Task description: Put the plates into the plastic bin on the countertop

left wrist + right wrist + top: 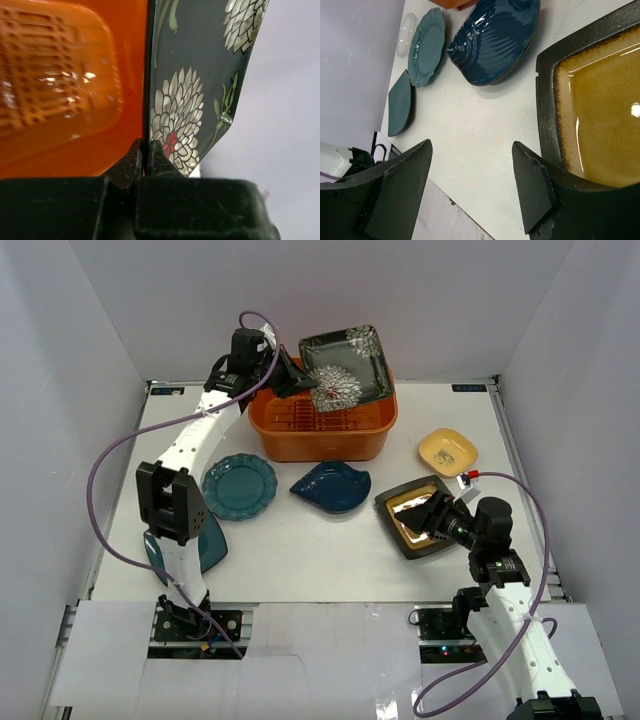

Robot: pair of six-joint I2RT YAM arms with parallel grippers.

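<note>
My left gripper (pixel 300 380) (pixel 145 150) is shut on the edge of the black square floral plate (pixel 345 365) (pixel 200 75). It holds the plate tilted above the back of the orange plastic bin (pixel 320 448) (pixel 60 90). My right gripper (pixel 422 516) (pixel 471 145) stands open low over the countertop (pixel 300 550), at the left edge of the dark square gold-centred plate (pixel 398 508) (pixel 600 115). Only bare countertop lies between its fingers. The blue leaf-shaped plate (pixel 331 486) (pixel 495 40) and the teal scalloped plate (pixel 239 486) (pixel 426 47) lie in front of the bin.
A small yellow plate (pixel 447 451) sits at the right, behind the gold-centred one. A teal square plate (pixel 195 548) (pixel 400 107) lies at the left, partly hidden by the left arm. A small clear plate (pixel 406 35) lies beyond the scalloped one. White walls surround the countertop.
</note>
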